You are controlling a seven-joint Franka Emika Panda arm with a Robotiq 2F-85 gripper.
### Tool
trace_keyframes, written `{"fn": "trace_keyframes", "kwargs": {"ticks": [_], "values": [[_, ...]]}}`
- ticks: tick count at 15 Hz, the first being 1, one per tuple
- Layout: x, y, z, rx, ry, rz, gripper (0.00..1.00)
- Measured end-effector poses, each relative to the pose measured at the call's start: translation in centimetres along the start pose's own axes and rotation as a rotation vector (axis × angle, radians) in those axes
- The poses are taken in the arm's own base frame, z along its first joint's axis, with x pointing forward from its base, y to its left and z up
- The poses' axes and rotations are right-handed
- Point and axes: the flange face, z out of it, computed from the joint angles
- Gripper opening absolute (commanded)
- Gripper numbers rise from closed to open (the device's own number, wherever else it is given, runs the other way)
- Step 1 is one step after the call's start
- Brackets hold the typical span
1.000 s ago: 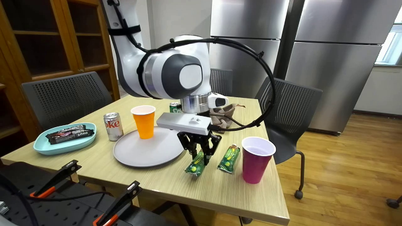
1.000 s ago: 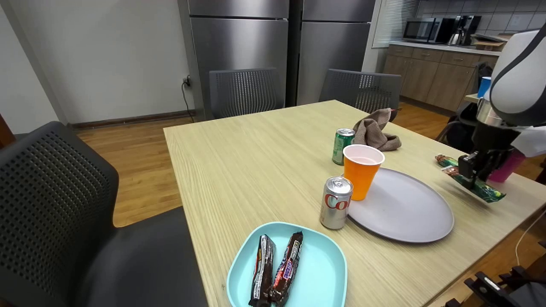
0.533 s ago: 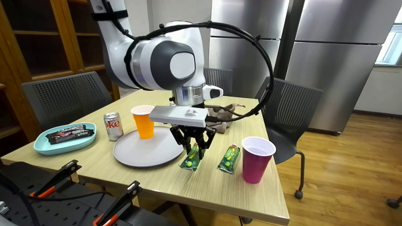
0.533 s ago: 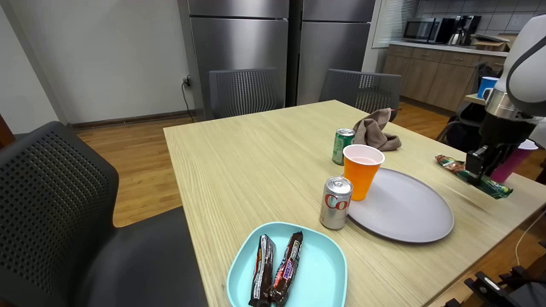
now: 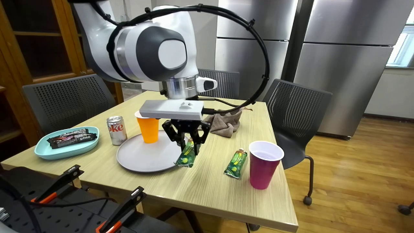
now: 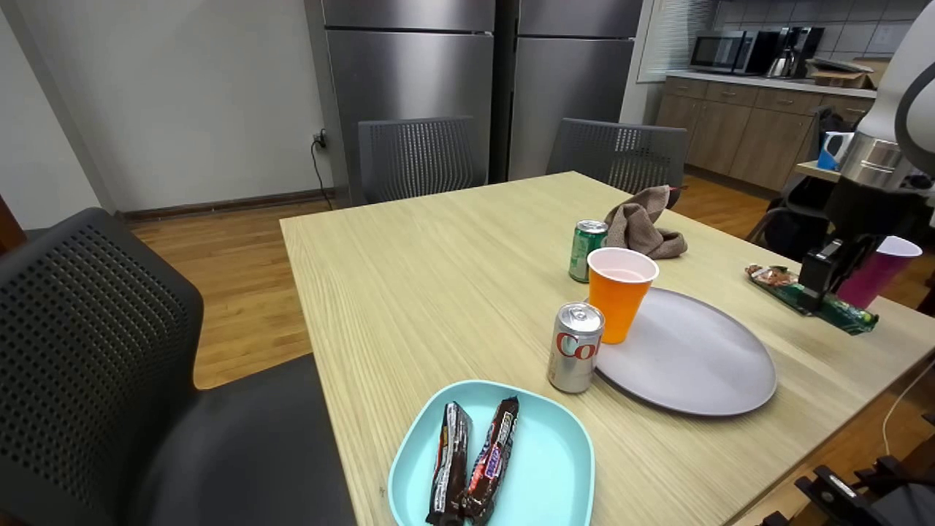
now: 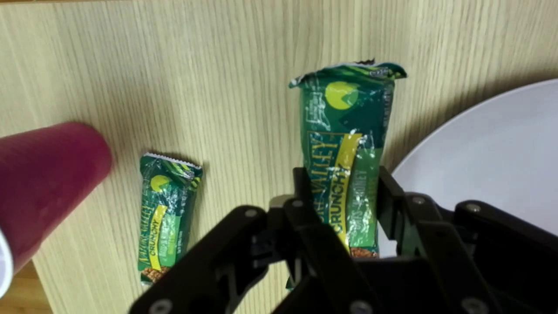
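From here I see a green-wrapped bar (image 7: 342, 152), shiny and creased, lettered CRUNCHY along a yellow stripe, its visible end crimped. It is held clear of the table (image 7: 244, 87), pinched at its long edges, label up, near the grey plate (image 7: 501, 170).

Brown cloth (image 6: 644, 225) beside a green can (image 6: 586, 254), chairs (image 6: 422, 159) and steel refrigerators (image 6: 410, 80) beyond.

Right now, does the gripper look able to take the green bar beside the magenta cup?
Probably not: the gripper is closed on another green bar. Otherwise, nothing seems to cover the bar beside the magenta cup.
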Motion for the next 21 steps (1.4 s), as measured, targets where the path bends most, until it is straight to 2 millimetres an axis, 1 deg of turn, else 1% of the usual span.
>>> {"fn": "trace_keyframes", "kwargs": {"ticks": [3,4,6,12,17,21], "values": [[-0.1,-1.6,-0.8,0.007,0.013,-0.041,0.13],[0.2,-2.1,-1.1,0.008,0.021,-0.057,0.13],[1.3,-3.0,-1.8,0.006,0.044,-0.088,0.13],[3.9,-6.6,-4.3,0.014,0.113,-0.154,0.13],[5.5,-10.5,-5.8,0.020,0.146,-0.243,0.13],[6.3,-14.3,-6.5,0.046,0.158,-0.285,0.13]]}}
